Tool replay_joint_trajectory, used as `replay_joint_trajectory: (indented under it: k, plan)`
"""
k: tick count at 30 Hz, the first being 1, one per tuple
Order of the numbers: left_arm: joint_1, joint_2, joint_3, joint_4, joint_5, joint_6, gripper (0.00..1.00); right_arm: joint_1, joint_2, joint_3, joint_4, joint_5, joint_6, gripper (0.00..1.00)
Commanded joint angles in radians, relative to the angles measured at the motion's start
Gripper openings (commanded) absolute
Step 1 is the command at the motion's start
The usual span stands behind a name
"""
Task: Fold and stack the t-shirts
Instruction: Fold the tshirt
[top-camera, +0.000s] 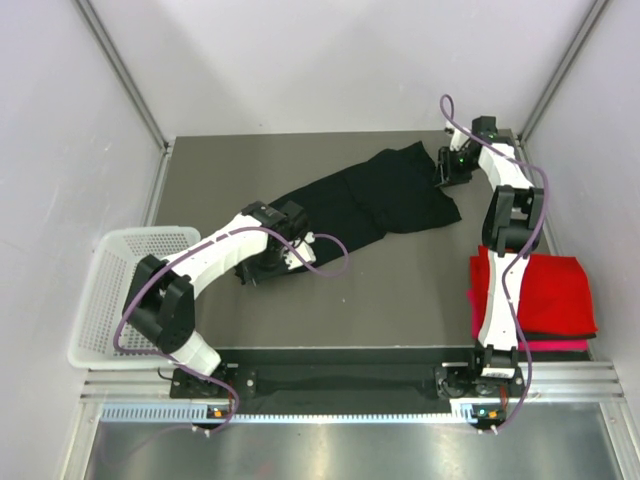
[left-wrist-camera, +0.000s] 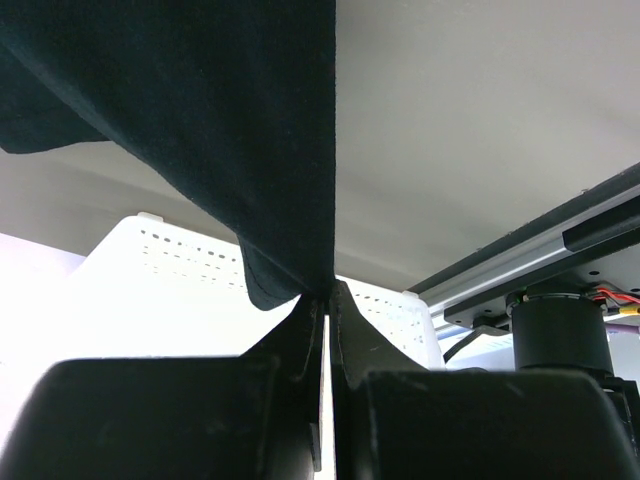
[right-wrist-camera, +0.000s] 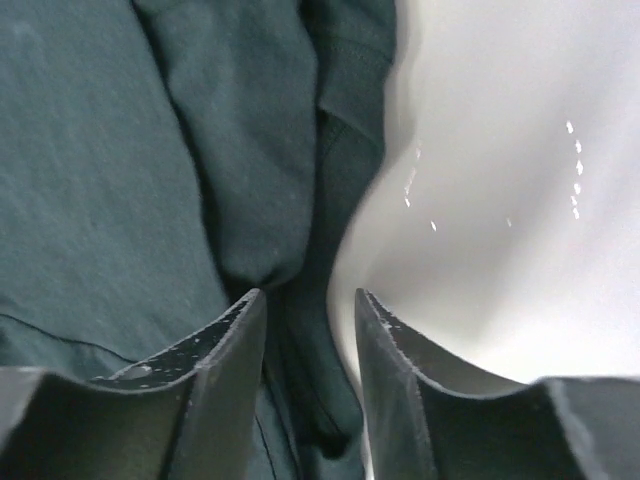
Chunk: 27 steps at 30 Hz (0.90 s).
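Item, black t-shirt (top-camera: 385, 200): only the top view shows it stretched slantwise across the bench (top-camera: 400, 290) from the far right corner toward the middle, with a folded red t-shirt (top-camera: 545, 288) on a magenta t-shirt (top-camera: 560, 345) at the right edge and a white basket (top-camera: 110, 290) off the left edge. My left claw (left-wrist-camera: 326, 295), unclear from above, shows in its own camera pinched tight on an edge of the black cloth. My right claw (right-wrist-camera: 310, 310), at the far right corner, stands parted, a rolled fold of that shirt lying between its fingers (right-wrist-camera: 235, 350).
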Motion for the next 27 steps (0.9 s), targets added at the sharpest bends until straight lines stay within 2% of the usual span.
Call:
replay_joint_trajectory:
  k: [1,6,17,21,25,27]
  plan:
    - [-0.004,-0.014,0.014,-0.031,-0.003,-0.013,0.00,0.003,-0.049,-0.061,0.002,0.090,-0.001,0.44]
    - [-0.006,-0.008,0.019,-0.025,-0.008,-0.011,0.00,0.000,-0.097,-0.073,0.004,0.054,-0.001,0.46]
    - [-0.007,0.003,0.022,-0.023,-0.017,-0.008,0.00,0.014,-0.036,-0.058,-0.021,-0.043,-0.016,0.47]
    - [-0.010,0.009,0.035,-0.026,-0.014,-0.013,0.00,0.055,0.020,0.002,-0.091,0.091,-0.055,0.48]
    - [-0.010,0.014,0.043,-0.026,-0.014,-0.014,0.00,0.136,0.063,0.031,-0.130,0.330,-0.121,0.48]
    - [-0.010,0.012,0.042,-0.026,-0.012,-0.013,0.00,0.162,0.075,0.025,-0.122,0.366,-0.125,0.43]
